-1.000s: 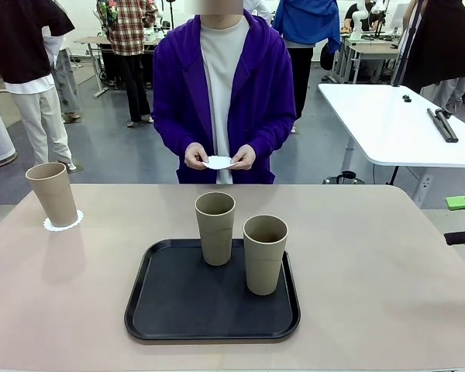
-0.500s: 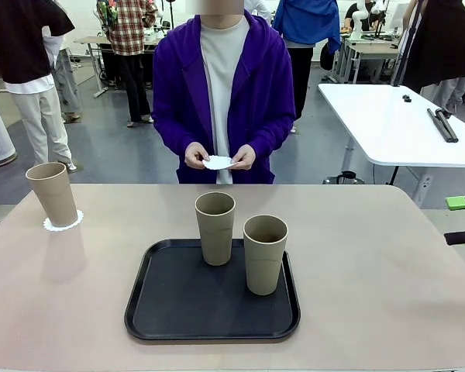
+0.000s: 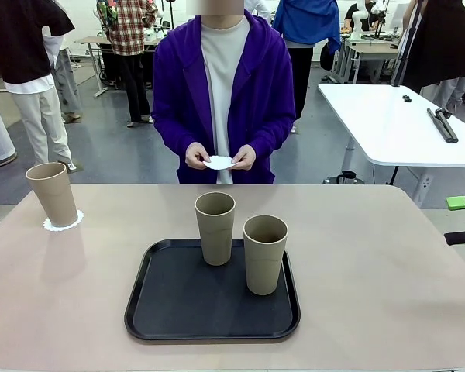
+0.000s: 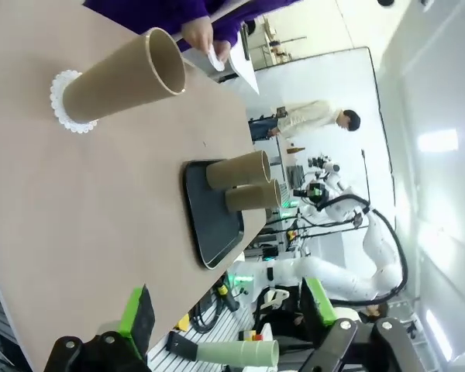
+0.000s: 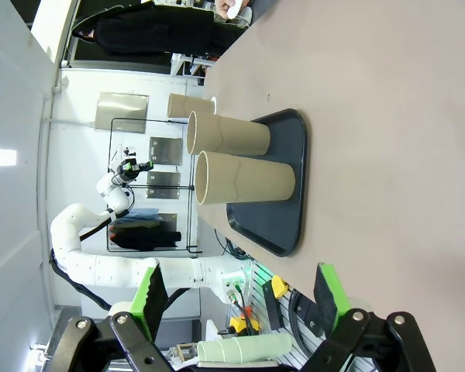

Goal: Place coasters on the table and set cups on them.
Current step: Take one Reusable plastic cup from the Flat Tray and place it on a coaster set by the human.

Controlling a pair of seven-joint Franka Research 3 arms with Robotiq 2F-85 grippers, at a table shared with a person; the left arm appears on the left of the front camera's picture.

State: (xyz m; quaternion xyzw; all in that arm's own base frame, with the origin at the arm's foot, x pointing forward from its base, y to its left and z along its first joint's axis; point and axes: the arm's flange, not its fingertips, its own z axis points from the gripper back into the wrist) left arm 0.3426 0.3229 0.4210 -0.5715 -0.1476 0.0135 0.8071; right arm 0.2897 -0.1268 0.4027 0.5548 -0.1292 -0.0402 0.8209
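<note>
1. Cups stand in two places: one cup [image 3: 54, 194] sits upright on a coaster [image 3: 63, 223], well left of the black tray [image 3: 178, 310] and farther back on the table [image 3: 372, 271].
2. On the tray itself, the rear cup [image 3: 215, 229] stands near its back rim, and the front cup [image 3: 265, 254] just right of that, toward the tray's middle.
3. Beyond the tray's far side, a person [image 3: 223, 85] holds a second coaster [image 3: 218, 162] between right hand [image 3: 195, 156] and left hand [image 3: 245, 157], off the table.
4. Left gripper [image 4: 227, 310]: jaws wide apart, nothing between them, well away from the tray.
5. Right gripper [image 5: 240, 291]: jaws likewise spread and empty, apart from the tray.
</note>
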